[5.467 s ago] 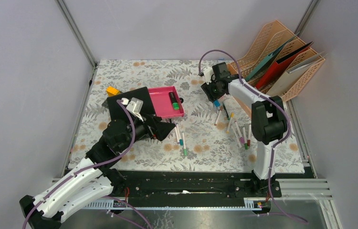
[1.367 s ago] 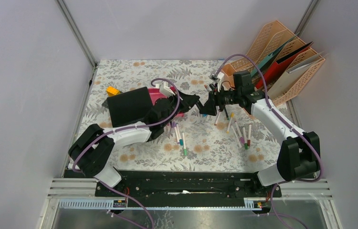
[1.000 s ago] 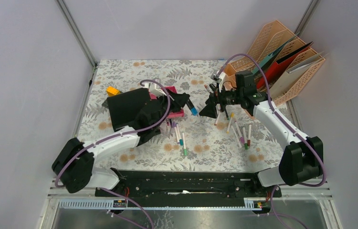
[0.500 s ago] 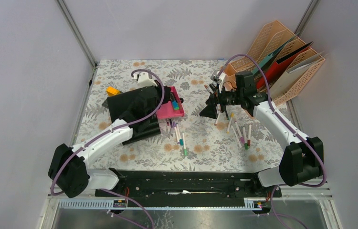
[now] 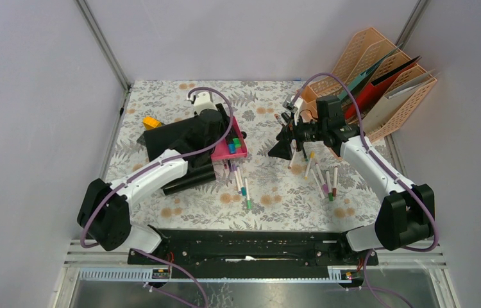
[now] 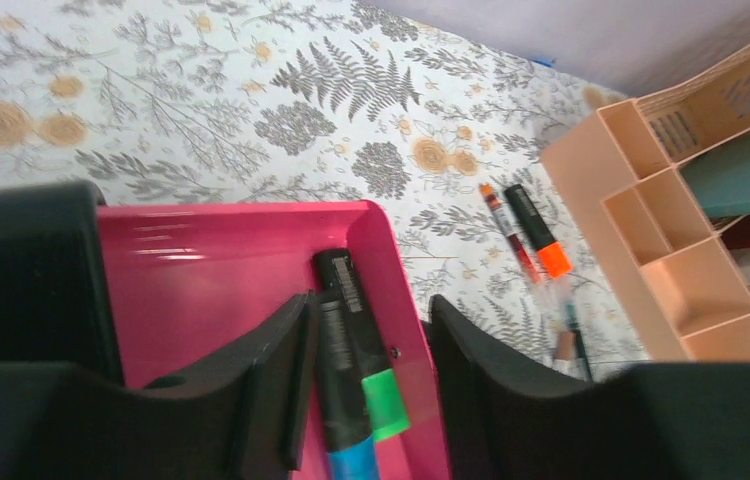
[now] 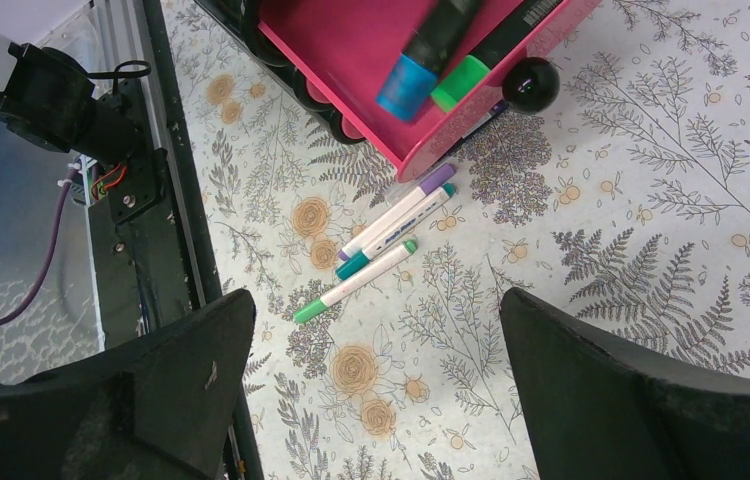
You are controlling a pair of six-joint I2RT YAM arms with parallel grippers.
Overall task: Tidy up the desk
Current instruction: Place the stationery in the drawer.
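The bench (image 5: 270, 186), a broad flat tabletop under pale cloth printed with grey ferns and small orange flowers, fills the floor of the enclosure from the black rail at the near edge to the far wall, and we find it only part tidied.

On its left half sits a shallow pink plastic tray (image 6: 201, 300) holding a black marker with a blue cap (image 6: 336, 400) beside a black marker with a green cap (image 6: 361, 345). The left gripper (image 6: 368, 310) hangs low over them, fingers apart and straddling both, clamped on neither. The right gripper (image 7: 373, 300) hovers mid-bench, spread wide and empty.

We judge the danger to lie in the withdrawal. A finger lifting off line could catch the tray wall, drag the tray and spill the markers. The blue-capped one shows blurred in the right wrist view, so it may not have settled.

The right wrist view and the top view show three slim white pens (image 7: 391, 225) lying just beside the tray's near corner. Only the left wrist view shows an orange-capped highlighter (image 6: 536, 230) near a peach compartment box (image 6: 691, 270). The top view alone shows a scatter of pens (image 5: 324, 179) beneath the right arm.
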